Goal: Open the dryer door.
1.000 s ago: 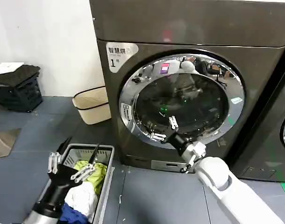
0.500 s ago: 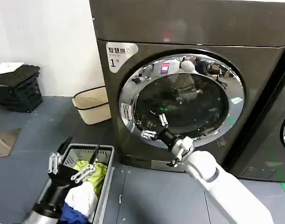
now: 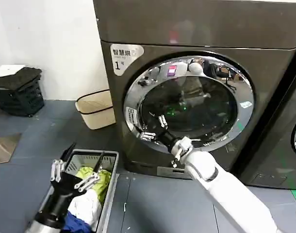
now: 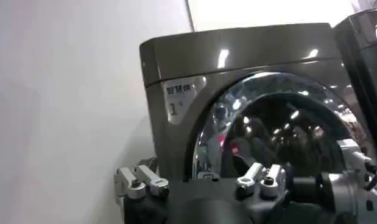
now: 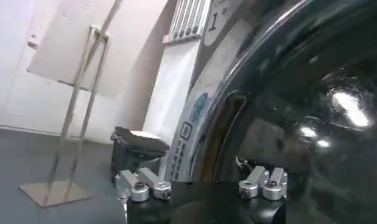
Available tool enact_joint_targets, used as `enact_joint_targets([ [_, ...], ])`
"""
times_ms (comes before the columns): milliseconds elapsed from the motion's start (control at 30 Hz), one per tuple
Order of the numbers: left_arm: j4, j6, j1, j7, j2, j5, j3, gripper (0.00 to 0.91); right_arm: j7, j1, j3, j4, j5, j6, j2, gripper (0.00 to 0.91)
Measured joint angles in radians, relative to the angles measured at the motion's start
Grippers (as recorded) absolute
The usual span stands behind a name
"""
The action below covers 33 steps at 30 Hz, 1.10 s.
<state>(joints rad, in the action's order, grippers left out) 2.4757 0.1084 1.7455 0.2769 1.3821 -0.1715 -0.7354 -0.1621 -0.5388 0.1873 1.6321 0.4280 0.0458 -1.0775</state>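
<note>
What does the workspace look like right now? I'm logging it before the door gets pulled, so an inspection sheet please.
Surface: grey floor, bare in front of the dryer.
Job's things: dryer door shut, chrome ring flush with the machine front.
Clutter: laundry basket of clothes; beige bin; black crate.
Grippers: right gripper open at the door's lower-left rim; left gripper open above the basket.
Cables: nothing seen.
Surroundings: white wall; second dark machine on the right.
</note>
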Motion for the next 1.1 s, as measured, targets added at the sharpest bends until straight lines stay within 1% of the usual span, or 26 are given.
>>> enact_joint_targets([
  [633,-0.007,0.010,0.004,0.004,-0.002,-0.005,-0.044,0.907,-0.061,0.057,0.053,-0.049,0.004,0.008,-0.020,0.907],
  [933,-0.010,0.010,0.001,0.005,-0.002,-0.019,-0.065,0.907,-0.110,0.063,0.066,-0.044,0.027,0.034,-0.007,0.907],
  [1100,-0.016,0.008,-0.006,0.005,-0.004,-0.034,-0.081,0.907,-0.158,0.062,0.068,-0.038,0.047,0.065,0.004,0.907],
])
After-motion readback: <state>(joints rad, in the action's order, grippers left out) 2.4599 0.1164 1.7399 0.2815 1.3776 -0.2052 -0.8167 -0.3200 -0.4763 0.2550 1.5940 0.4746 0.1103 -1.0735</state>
